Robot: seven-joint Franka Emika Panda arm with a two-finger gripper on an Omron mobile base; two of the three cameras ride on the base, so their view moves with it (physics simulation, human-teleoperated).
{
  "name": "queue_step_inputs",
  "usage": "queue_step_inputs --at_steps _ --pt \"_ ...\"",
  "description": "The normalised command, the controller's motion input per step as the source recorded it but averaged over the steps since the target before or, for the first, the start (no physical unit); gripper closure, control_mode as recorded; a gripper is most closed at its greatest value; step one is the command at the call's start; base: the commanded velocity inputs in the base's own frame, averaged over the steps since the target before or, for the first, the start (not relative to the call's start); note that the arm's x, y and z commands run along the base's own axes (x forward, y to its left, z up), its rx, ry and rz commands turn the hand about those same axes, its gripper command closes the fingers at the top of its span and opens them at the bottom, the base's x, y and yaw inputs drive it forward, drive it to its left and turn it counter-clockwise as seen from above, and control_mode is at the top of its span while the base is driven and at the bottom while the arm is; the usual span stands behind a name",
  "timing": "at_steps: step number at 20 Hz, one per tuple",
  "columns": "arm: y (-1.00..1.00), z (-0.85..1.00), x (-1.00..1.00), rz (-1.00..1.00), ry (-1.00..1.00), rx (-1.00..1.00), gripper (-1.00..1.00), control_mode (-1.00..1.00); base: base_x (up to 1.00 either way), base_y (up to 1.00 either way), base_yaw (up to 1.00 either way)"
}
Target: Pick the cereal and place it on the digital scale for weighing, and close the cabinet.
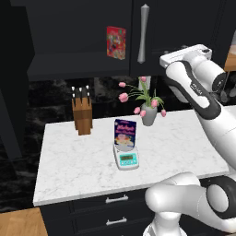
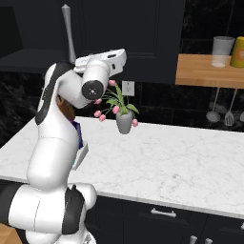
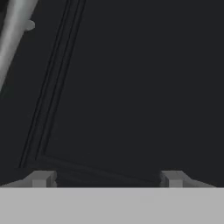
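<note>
cereal [image 1: 125,134] on digital scale [image 1: 126,156], lettering illegible

Cabinet door close ahead, counter crowded at centre

The cabinet [image 3: 131,87] door panel blocks the gripper [image 3: 106,179] directly ahead; below, vase [image 1: 149,115], knife block [image 1: 83,117] and cereal [image 1: 125,133] on the digital scale [image 1: 127,158] obstruct; marble either side lies open.

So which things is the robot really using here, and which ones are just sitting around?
Using:
- cereal, standing on the digital scale
- cabinet, door facing the open pincer

Just sitting around:
- red cereal box
- knife block
- tulip vase
- hanging utensils
</note>
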Motion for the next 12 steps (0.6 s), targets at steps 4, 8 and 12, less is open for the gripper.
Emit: queue_step_inputs --at_steps 4,8,12 --pt "0.0 0.48 -0.93 0.0 -0.41 0.0 -1.0 -1.0 0.0 0.0 0.0" --pt "-0.01 0.72 -0.62 0.0 -0.38 0.0 -1.0 -1.0 0.0 0.0 0.0" --pt "-0.14 0.4 -0.56 0.0 -0.06 -0.04 -1.0 -1.0 0.0 0.0 0.0"
